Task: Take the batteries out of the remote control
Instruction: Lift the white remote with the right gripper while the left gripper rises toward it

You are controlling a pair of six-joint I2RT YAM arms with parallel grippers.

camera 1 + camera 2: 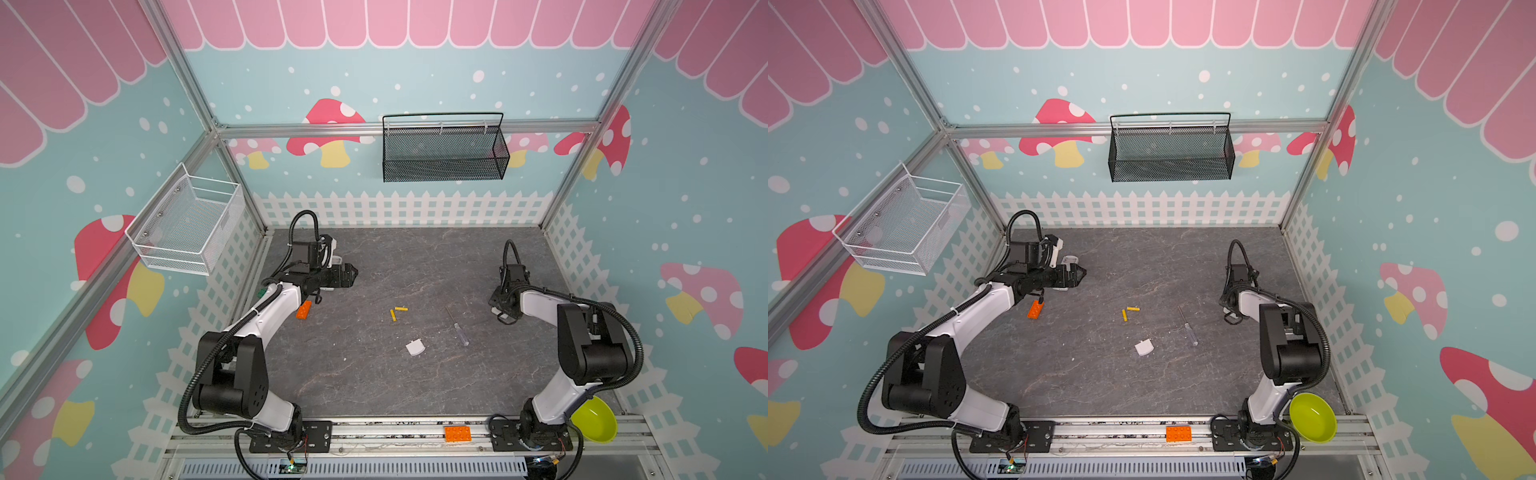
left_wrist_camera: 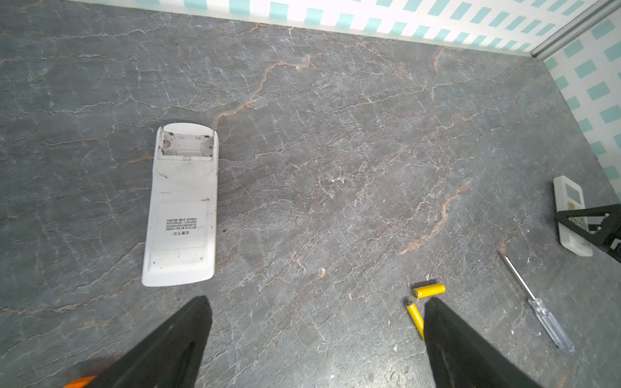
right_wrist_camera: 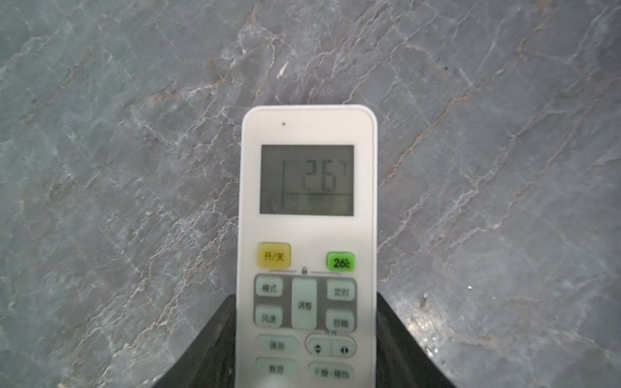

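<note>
1. Grey marbled table [image 1: 374,382], pastel walls around it. In both top views the left gripper [image 1: 353,274] hovers with its jaws spread wide. The remote [image 1: 336,261] just beyond it is mostly hidden by the wrist. Two yellow batteries [image 1: 393,315] lie loose between the grippers. A cover [image 1: 415,347] and a screwdriver [image 1: 457,331] lie nearer the right gripper [image 1: 503,316], whose jaws are hidden under its own wrist.
2. Left wrist: the remote [image 2: 181,208] lies back-up ahead of one finger [image 2: 181,342], its compartment [image 2: 186,146] open. The other finger [image 2: 463,349] covers part of one battery [image 2: 415,317]. The right gripper's finger crosses the second remote [image 2: 568,198].
3. Right wrist: the fingers [image 3: 215,342] press both long edges of the second remote [image 3: 307,181], which lies face-up. Its lowest buttons are cut off and its back is unseen.
</note>
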